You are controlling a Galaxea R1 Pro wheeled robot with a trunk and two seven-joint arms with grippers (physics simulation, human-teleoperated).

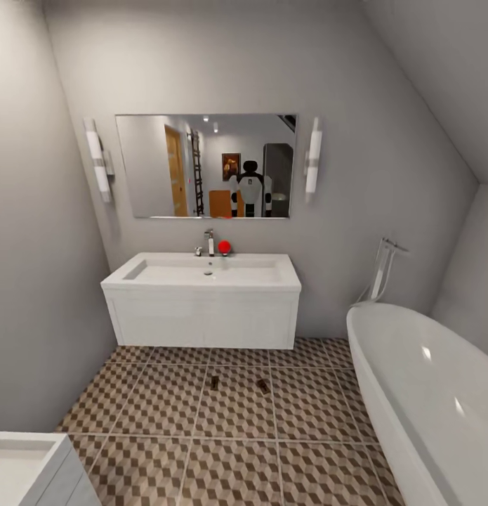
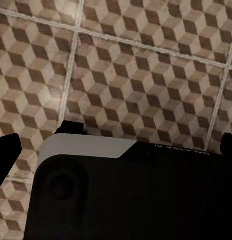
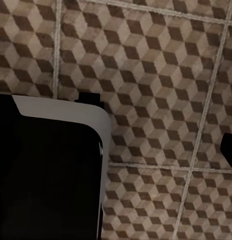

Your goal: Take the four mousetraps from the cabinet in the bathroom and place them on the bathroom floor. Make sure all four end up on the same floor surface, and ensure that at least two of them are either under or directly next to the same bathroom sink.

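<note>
Nearest the camera, at the bottom left of the head view, sits the corner of a white unit (image 1: pixel 26 467) with a basin in its top, and to the right the long white bathtub (image 1: pixel 426 393) runs from near to far along the wall. Between them spreads the bathroom floor (image 1: pixel 229 464), its big tiles printed with brown, beige and cream cubes and split by pale grout. Both wrist views look down on those same tiles past a dark and white part of the robot's body; dark tips show at the picture edges, but whether either gripper is spread or closed I cannot tell (nothing appears to be held). Farther on, two mousetraps, one (image 1: pixel 215 383) on the left and one (image 1: pixel 262 385) on the right, lie flat on the tiles a little apart, just in front of the white sink (image 1: pixel 201 299). They read as tiny dark-brown slips, too small to make out wire or red mark. By my judgement half the job is done: two traps lie by the sink, two remain to fetch from the cabinet. Above the sink hangs a mirror (image 1: pixel 205 165) reflecting the robot
</note>
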